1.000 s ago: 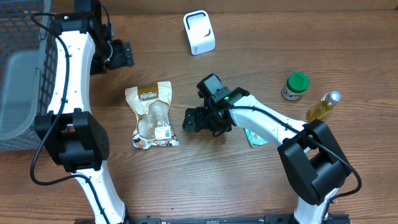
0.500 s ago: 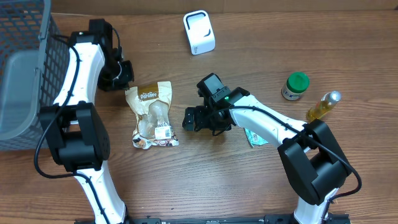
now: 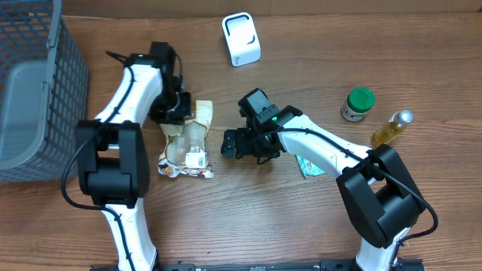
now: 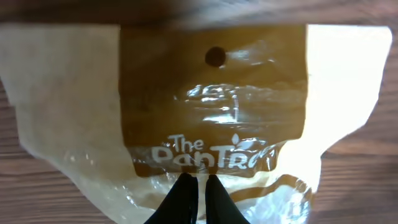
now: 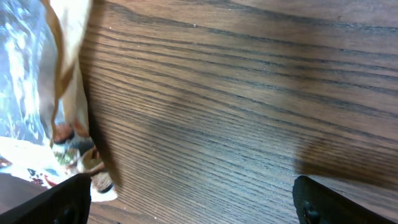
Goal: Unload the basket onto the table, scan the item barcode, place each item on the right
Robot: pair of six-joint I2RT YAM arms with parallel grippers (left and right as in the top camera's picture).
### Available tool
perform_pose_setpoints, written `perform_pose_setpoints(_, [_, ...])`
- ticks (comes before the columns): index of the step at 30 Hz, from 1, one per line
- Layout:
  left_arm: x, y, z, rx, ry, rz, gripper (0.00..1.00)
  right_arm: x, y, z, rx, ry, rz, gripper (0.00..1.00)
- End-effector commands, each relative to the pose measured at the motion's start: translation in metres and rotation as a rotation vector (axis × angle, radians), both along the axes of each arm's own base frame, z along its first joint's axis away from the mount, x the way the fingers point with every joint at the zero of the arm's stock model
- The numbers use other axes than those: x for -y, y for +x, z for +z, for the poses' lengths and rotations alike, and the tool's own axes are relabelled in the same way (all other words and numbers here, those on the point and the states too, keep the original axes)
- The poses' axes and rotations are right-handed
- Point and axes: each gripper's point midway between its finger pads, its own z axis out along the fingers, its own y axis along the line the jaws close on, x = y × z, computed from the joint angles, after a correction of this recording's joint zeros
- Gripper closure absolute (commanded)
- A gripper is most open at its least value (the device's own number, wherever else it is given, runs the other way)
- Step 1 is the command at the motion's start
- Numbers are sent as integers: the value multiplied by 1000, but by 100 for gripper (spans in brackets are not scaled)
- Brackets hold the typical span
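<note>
Left gripper [image 4: 198, 186] hides the top of the tan-and-clear plastic snack pouch [image 3: 188, 143] at centre-left, shut fingers pressing on it. Right gripper [image 3: 239, 144] is spread wide beside the pouch, its arm half-covering a teal packet [image 3: 309, 166].

White tubular links joined by rounded black joint housings are seen on the left arm [image 3: 132, 86] and right arm [image 3: 320, 147], with thin black cables run alongside. A green light [image 3: 276, 117] is lit at the right arm's 10 o'clock end. 2 slim black fingers are borne by the left gripper [image 4: 198, 186], 2 broader black ones by the right gripper [image 5: 186, 199].
</note>
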Motion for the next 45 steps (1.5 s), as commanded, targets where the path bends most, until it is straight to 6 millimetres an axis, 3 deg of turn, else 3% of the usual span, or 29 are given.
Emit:
perform_pose_setpoints(1, [26,-5,9,18,-14,-65,90,1,1,2,10,-3,-7,0])
perform_pose_setpoints(11, [84,-24,9,14,-16,-214,90,2,1,1,8,-4,-7,0])
perform_pose_setpoints(18, [122,-48,11,-36,-91,-287,87,2,1,1,8,-5,-7,0])
perform_pose_setpoints(22, [124,-57,12,-68,-97,-294,93,2,1,1,8,-5,-7,0])
perform_pose_setpoints(27, [113,-62,22,-108,-89,-310,96,2,1,1,8,-5,-7,0])
perform_pose_setpoints(34, [105,-45,47,-70,-98,-278,94,2,1,1,8,-5,-7,0])
perform_pose_setpoints(36, [96,-30,48,-24,-81,-255,89,2,1,1,8,-4,-7,0])
perform_pose_setpoints(39, [79,-11,46,30,-28,-182,89,2,1,2,9,-4,-7,0])
perform_pose_setpoints(43, [77,15,47,122,-42,-129,88,2,1,1,9,-5,-7,0])
perform_pose_setpoints(45, [73,38,50,220,-8,-118,88,1,1,2,11,-3,-7,0])
